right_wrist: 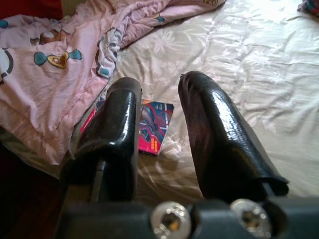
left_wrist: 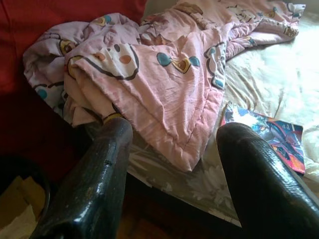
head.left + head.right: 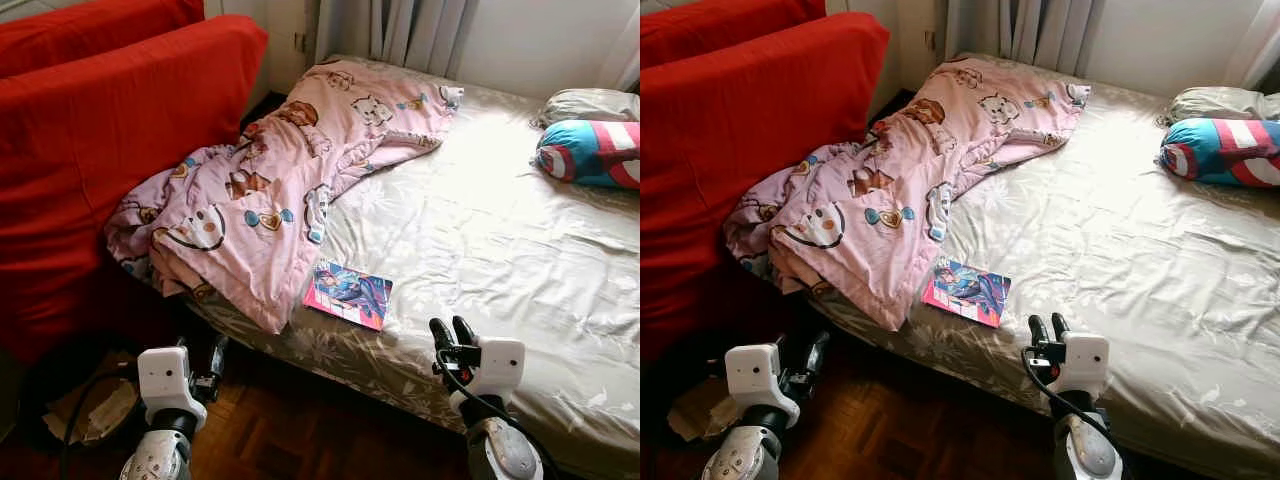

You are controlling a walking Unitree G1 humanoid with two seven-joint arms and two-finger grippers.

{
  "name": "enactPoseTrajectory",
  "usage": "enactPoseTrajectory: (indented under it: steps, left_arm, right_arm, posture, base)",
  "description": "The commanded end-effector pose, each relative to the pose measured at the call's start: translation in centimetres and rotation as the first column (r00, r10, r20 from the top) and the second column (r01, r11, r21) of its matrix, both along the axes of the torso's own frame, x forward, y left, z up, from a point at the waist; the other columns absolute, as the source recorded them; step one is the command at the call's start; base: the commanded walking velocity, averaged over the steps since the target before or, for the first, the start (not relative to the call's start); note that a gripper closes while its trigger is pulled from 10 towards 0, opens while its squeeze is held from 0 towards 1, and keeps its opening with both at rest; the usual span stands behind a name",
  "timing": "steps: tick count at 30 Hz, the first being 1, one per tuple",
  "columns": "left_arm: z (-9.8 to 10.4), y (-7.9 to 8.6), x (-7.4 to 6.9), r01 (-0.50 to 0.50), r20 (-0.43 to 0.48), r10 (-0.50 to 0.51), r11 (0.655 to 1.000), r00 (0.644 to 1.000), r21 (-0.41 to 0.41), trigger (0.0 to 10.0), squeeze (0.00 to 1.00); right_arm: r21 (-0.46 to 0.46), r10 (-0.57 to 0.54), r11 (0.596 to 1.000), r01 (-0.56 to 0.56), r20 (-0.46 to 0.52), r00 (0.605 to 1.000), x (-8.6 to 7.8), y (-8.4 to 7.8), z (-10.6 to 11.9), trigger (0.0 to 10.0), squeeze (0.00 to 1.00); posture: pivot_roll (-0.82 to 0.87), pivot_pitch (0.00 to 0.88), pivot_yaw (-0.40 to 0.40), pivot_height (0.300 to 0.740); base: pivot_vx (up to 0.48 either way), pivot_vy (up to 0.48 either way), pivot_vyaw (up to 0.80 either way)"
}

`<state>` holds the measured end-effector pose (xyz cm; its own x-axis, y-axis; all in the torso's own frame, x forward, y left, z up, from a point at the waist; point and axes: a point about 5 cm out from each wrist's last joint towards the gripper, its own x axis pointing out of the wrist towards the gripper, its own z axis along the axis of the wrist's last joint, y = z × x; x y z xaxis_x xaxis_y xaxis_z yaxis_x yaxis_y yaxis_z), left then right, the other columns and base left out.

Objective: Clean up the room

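Two hands low at bed [image 3: 520, 260] edge | left hand [image 3: 217, 357] open | right hand [image 3: 451, 332] open, near book [image 3: 348, 294]

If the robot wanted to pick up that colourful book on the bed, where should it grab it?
Probably by the near edge of the book, coming from the foot of the bed with the right gripper. The book lies flat near the bed's edge; its far-left corner sits against the blanket, so the near side is freer.

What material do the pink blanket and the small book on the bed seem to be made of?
The pink blanket looks like soft quilted cotton, matte, with stitched edges and puffy folds. The book seems to be paper with a glossy printed cover, lying flat and catching light. The bed sheet looks satiny.
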<state>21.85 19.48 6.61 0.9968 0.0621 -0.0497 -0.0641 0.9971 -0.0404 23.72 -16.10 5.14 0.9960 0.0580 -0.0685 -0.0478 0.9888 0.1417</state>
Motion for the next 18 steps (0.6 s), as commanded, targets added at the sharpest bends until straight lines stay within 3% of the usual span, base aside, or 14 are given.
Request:
enactPoseTrajectory:
  steps: [1, 9, 18]
  left_arm:
    - [0.52, -0.03, 0.07, -0.001, 0.012, 0.001, 1.000, 1.000, -0.010, 10.0, 0.00]
    - [0.70, -0.29, 0.12, -0.009, 0.018, 0.010, 1.000, 1.000, -0.028, 10.0, 0.00]
    - [1.07, -0.25, 0.15, -0.013, 0.026, 0.014, 0.999, 1.000, -0.033, 10.0, 0.00]
  right_arm:
    - [0.009, -0.014, 1.000, 0.014, 0.004, 1.000, 0.02, -0.26, 0.25, 10.0, 0.00]
    - [0.022, -0.025, 0.999, 0.025, 0.001, 1.000, 0.18, -0.24, 0.44, 10.0, 0.00]
    - [0.025, -0.021, 0.999, 0.021, -0.006, 1.000, 0.41, -0.12, 0.31, 10.0, 0.00]
  posture:
    - [0.03, 0.150, -0.049, 0.740]
    - [0.03, 0.170, -0.056, 0.740]
    - [0.04, 0.192, -0.056, 0.740]
  base:
    - [0.000, 0.000, 0.00]
    - [0.000, 0.000, 0.00]
    - [0.253, 0.000, 0.00]
